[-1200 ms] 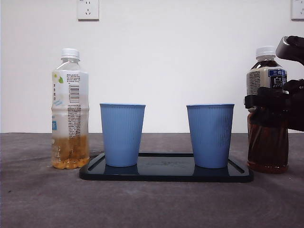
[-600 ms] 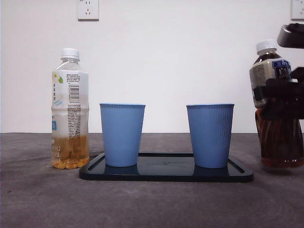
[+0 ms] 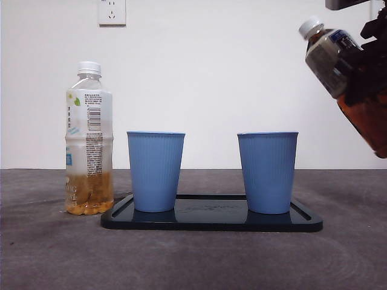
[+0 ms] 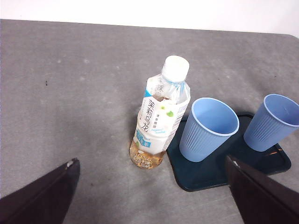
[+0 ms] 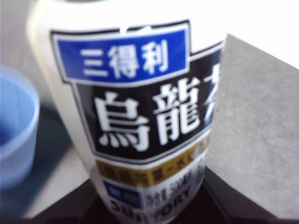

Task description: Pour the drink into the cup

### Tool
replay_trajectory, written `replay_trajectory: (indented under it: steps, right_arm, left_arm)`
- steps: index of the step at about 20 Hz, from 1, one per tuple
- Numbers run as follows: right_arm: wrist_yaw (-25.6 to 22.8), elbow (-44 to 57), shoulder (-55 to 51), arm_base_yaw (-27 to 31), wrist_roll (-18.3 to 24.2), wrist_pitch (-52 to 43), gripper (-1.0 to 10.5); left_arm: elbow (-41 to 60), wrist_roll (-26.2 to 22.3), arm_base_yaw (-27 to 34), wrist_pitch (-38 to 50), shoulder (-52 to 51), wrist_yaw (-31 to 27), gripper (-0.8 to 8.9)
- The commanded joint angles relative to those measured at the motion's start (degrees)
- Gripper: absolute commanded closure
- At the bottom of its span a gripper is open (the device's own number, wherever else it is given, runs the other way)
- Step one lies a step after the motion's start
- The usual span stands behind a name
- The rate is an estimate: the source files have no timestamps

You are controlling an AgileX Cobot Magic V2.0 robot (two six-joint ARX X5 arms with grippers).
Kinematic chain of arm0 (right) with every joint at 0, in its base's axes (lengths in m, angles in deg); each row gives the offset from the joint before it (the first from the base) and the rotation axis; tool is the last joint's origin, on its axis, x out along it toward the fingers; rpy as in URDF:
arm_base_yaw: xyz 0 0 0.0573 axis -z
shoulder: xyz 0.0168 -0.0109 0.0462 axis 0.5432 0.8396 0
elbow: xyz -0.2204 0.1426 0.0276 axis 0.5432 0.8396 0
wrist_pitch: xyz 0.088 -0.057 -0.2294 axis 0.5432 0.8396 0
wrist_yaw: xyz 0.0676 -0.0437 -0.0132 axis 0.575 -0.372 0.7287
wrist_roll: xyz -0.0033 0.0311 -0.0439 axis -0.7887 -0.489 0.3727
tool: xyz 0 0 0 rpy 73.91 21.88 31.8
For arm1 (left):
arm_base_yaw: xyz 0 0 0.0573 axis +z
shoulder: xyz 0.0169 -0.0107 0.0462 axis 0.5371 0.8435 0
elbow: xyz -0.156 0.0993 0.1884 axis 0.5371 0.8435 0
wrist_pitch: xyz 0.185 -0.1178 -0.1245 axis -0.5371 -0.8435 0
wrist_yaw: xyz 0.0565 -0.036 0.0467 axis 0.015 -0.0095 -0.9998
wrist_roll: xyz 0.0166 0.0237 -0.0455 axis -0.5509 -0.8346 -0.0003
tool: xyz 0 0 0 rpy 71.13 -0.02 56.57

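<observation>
Front view shows my right end effector (image 3: 370, 60) clamped on the tea bottle (image 3: 347, 78), tilted above the tabletop (image 3: 54, 254); left end effector (image 4: 149, 196) apart.

Even bright light; right wrist view's bottle label (image 5: 140, 116) blurred.

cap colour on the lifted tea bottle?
White. The cap on the tilted tea bottle shows best in the front view.
</observation>
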Motion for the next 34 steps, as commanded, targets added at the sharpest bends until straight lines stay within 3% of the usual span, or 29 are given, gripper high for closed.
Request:
replay_trajectory:
  steps: [1, 6, 15, 25, 34]
  right_arm:
    - [-2.3, -2.5, -0.3, -0.7, 7.6, 1.2, 8.5]
    - [-9.5, -3.8, 0.7, -2.1, 17.2, 6.9, 8.5]
    - [-23.5, -7.7, 5.1, -7.6, 37.4, 8.3, 8.5]
    - [-29.0, -7.7, 7.6, -9.7, 45.7, 7.6, 8.5]
    - [-29.2, -7.7, 8.0, -10.1, 45.7, 7.1, 8.5]
  left_arm:
    - [-0.9, -1.5, -0.2, 0.3, 0.0, 0.3, 3.14]
    - [-0.9, -2.0, -0.2, 0.3, 0.0, 0.3, 3.14]
    - [-0.9, -2.8, -1.3, 0.3, 0.0, 0.3, 3.14]
    - [-0.9, -3.0, -2.1, 0.2, 0.0, 0.3, 3.14]
    - [-0.9, -3.0, -2.1, -0.2, 0.0, 0.3, 3.14]
